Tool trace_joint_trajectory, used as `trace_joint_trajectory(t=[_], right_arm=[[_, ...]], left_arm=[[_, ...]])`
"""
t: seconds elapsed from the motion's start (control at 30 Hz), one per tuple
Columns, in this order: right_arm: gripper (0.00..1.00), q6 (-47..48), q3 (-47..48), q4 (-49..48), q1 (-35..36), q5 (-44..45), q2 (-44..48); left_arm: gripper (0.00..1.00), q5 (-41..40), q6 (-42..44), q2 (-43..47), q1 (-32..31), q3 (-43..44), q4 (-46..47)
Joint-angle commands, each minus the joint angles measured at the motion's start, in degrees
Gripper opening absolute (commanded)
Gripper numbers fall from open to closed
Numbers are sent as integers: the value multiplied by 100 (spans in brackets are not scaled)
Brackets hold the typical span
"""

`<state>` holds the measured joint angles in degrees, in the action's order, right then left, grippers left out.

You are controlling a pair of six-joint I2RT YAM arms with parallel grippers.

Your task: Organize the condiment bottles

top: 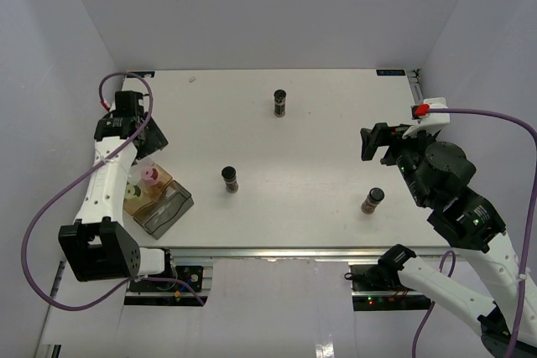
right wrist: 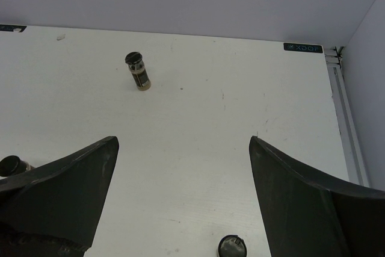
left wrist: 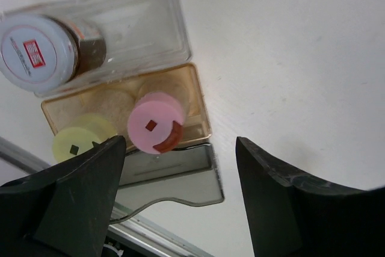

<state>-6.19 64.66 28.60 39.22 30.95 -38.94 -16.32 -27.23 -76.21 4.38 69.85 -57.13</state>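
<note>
The condiment bottles are spread over the white table. A pink-capped bottle (left wrist: pixel 155 129) stands in the amber tray (left wrist: pixel 201 109) beside a yellow-capped one (left wrist: pixel 77 145), also seen from above as pink cap (top: pixel 149 176) and yellow cap (top: pixel 132 194). A white-capped jar (left wrist: pixel 36 52) sits in the adjoining clear tray. My left gripper (top: pixel 139 135) hovers open above and behind the tray, holding nothing. Black-capped bottles stand at the back (top: pixel 279 102), in the middle (top: pixel 230 179) and at the right (top: pixel 372 200). My right gripper (top: pixel 382 142) is open, behind the right bottle (right wrist: pixel 232 247).
A grey lid or box part (top: pixel 168 210) lies against the amber tray near the table's front rail (top: pixel 268 251). Side walls stand close on the left and right. The back bottle (right wrist: pixel 138 70) shows far ahead in the right wrist view.
</note>
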Motion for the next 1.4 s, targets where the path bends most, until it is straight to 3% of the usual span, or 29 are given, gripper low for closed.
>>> trace_joint_trajectory(t=[0.0,0.17,0.37,0.57,0.9,1.37], right_arm=[[95,72,53,-179,-1,85,25],[95,30,-9,-173,-2,38,-16],[95,30,2,-147,-2,-37,-141],[95,48,-51,-131,6,-41,-167],[95,72,-81,-160,-2,-52,-293],[95,128,-15,-187,-1,-131,-429]], left_arm=[[90,793,383,350,24,1136,-172],[90,1820,507,315,-434,1334,-162],[89,1183,296,-89,-2517,1066,-54],[89,726,155,-547,-3661,980,23],[88,545,92,-983,-4036,574,218],[85,556,73,-1493,-4042,75,894]])
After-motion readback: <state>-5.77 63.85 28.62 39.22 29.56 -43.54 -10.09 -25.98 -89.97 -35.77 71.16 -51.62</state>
